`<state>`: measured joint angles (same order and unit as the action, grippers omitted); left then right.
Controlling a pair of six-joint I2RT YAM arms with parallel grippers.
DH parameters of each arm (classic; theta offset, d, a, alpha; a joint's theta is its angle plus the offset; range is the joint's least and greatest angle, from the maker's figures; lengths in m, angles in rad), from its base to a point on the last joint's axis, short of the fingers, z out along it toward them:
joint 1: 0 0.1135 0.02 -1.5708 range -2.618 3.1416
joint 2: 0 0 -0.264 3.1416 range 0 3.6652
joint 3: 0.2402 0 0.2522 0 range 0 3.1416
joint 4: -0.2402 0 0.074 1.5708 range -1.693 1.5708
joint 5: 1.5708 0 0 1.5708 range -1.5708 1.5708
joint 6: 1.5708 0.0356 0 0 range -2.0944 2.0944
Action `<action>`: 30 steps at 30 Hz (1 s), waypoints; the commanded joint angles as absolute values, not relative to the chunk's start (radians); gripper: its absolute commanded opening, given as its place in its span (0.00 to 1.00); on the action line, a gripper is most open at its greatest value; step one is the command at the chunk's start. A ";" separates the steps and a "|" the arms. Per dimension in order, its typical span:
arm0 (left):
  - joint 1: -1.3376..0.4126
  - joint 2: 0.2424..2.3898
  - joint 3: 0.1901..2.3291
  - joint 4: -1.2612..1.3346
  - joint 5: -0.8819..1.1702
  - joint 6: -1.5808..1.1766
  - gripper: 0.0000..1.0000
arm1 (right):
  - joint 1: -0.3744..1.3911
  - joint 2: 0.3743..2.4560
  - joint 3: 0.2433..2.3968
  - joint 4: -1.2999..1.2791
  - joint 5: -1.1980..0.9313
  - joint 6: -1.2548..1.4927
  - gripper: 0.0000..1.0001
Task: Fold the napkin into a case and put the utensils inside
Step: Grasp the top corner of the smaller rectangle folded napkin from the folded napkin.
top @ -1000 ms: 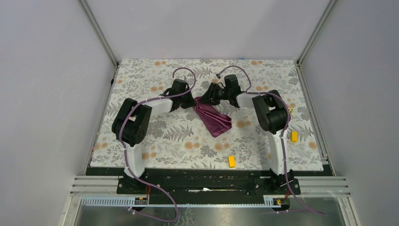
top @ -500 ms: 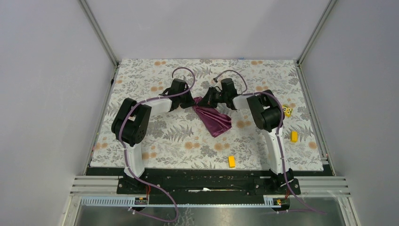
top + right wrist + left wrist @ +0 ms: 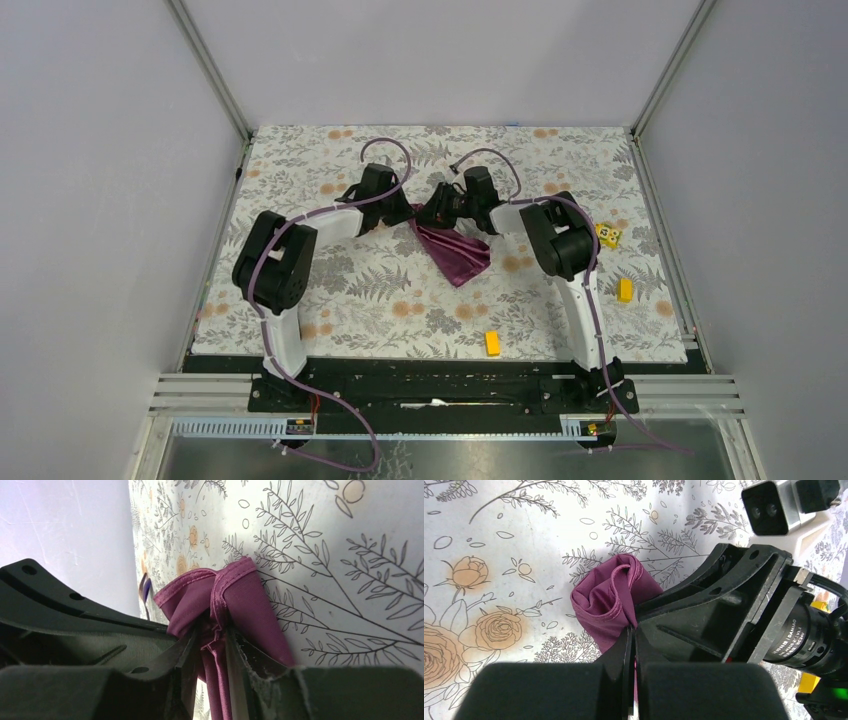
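Here, the napkin [image 3: 455,255] lies bunched on the flowered table [image 3: 300,170], a little beyond the middle. It is a rumpled plum strip running from its far corner down toward the near right. That far corner is gathered into a folded, hemmed knob, and this is where both of my hands meet it.

My left gripper [image 3: 631,630] is pressed together on the cloth. In my left wrist view the hem disappears into the thin slit between the two pads, and the rest of the bunch bulges out just past their tips. My right gripper [image 3: 210,635] is part open around the same knob from the opposite side. A pleat of fabric hangs down between its fingers [image 3: 260,680], and the corner fans out above them against the table. The two grippers sit tip to tip, almost touching, with only the gathered corner between them.

Well apart from the cloth, one yellow block [image 3: 492,343] lies near the front edge. Another block [image 3: 625,289] lies off to the right.
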<state>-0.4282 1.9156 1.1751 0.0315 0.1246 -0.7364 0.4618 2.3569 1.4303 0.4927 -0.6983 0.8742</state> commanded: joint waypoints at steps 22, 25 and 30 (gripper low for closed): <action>-0.422 1.854 1.139 0.072 0.150 -0.738 0.00 | 0.410 2.260 1.326 0.612 -0.811 0.998 0.44; -0.421 1.859 1.137 0.075 0.149 -0.736 0.00 | 0.407 2.257 1.322 0.612 -0.817 0.995 0.43; -0.420 1.863 1.135 0.081 0.160 -0.734 0.00 | 0.405 2.275 1.319 0.633 -0.815 1.008 0.21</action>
<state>-0.4198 1.8862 1.1378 0.0448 0.1364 -0.7494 0.4091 2.3196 1.3224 0.5888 -0.7895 1.0031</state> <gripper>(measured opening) 0.008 0.280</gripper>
